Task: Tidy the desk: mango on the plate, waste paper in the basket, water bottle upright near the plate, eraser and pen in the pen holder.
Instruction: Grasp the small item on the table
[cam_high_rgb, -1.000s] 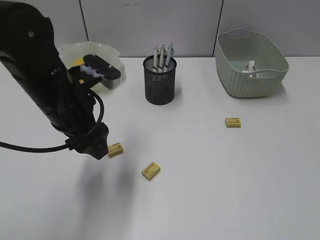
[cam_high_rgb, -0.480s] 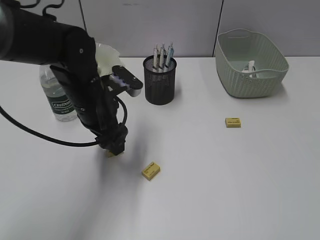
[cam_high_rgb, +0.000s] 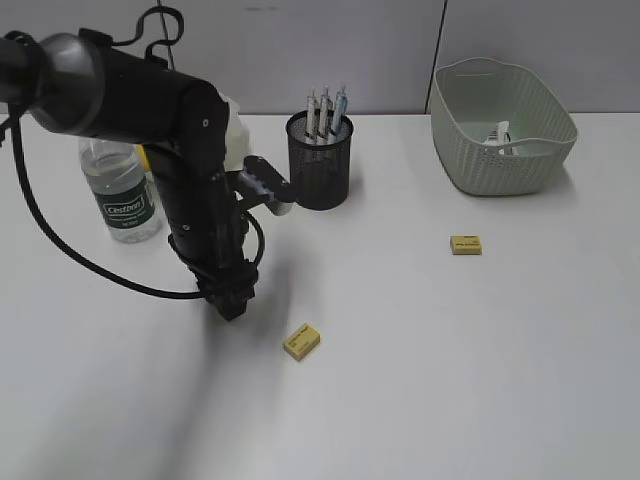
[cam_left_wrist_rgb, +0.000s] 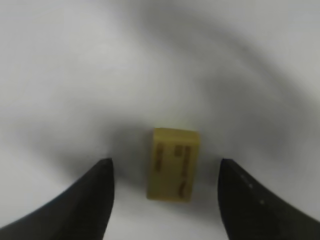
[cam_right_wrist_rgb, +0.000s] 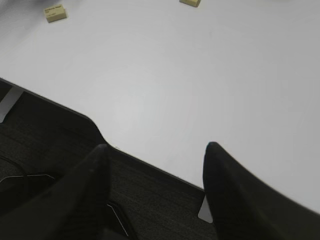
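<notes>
My left claw (cam_left_wrist_rgb: 165, 200) spread apart astride a yellow eraser (cam_left_wrist_rgb: 173, 164) on white worktop (cam_left_wrist_rgb: 60, 60), not touching, right claw (cam_right_wrist_rgb: 155, 165) apart, empty, over worktop edge.

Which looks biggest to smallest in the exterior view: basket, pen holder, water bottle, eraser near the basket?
1. basket
2. pen holder and water bottle: look alike, and the arm hides part of the bottle, so unranked
3. eraser

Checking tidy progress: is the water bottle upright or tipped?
Upright: the water bottle stands on its base on the desk.
</notes>
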